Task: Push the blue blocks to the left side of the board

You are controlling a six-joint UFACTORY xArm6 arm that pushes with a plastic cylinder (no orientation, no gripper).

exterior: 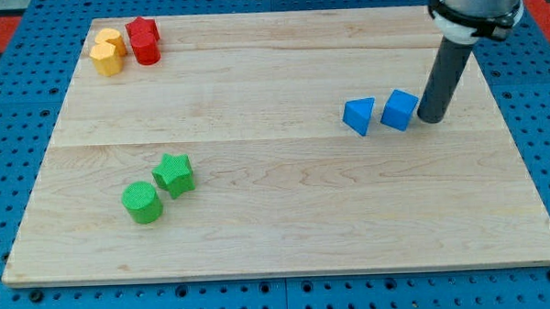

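Note:
Two blue blocks lie at the view's right on the wooden board (286,218): a blue triangular block (358,115) and, just to its right, a blue cube (400,110). My tip (431,120) stands right beside the cube's right side, touching or nearly touching it. The rod rises from there to the view's top right.
Two yellow blocks (108,52) and two red blocks (144,41) cluster at the view's top left corner. A green star block (174,174) and a green cylinder (142,202) sit at the lower left. A blue pegboard surrounds the board.

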